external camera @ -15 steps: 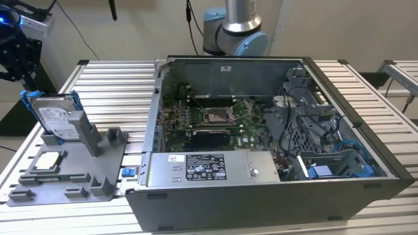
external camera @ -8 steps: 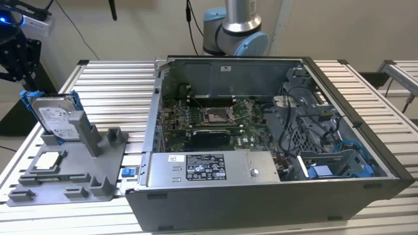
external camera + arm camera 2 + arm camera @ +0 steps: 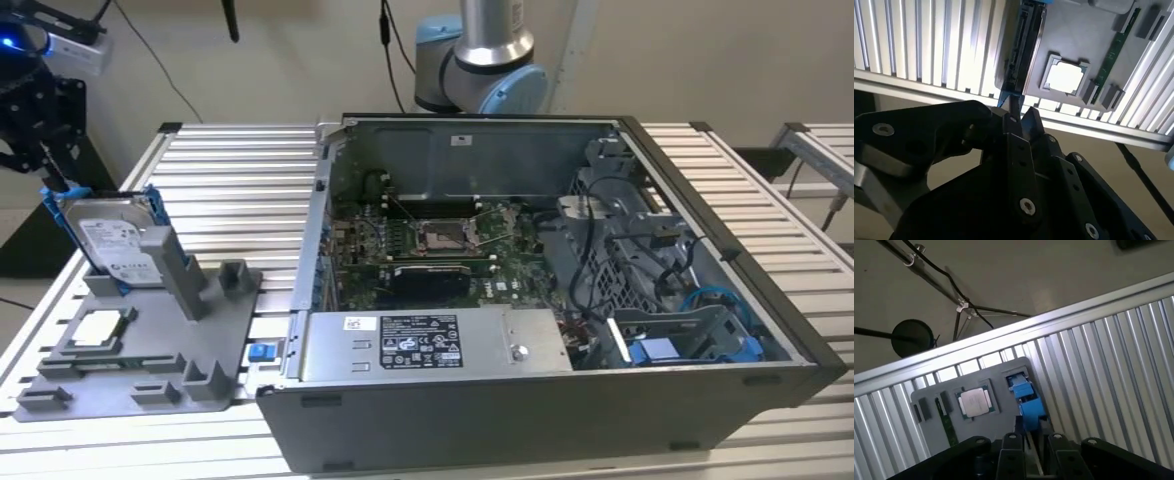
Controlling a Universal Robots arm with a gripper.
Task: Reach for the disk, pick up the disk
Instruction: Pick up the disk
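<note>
Just beside disk [image 3: 114,245], grey holder post [image 3: 170,268]; computer case [image 3: 534,420] well apart

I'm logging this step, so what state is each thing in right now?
disk: standing on edge in the grey holder
gripper: at the disk's upper edge
chip: lying flat in a recess of the grey holder
computer case: lying on its side, panel off

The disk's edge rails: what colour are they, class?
Bright blue rails on the disk, clearest in the exterior view.
</note>
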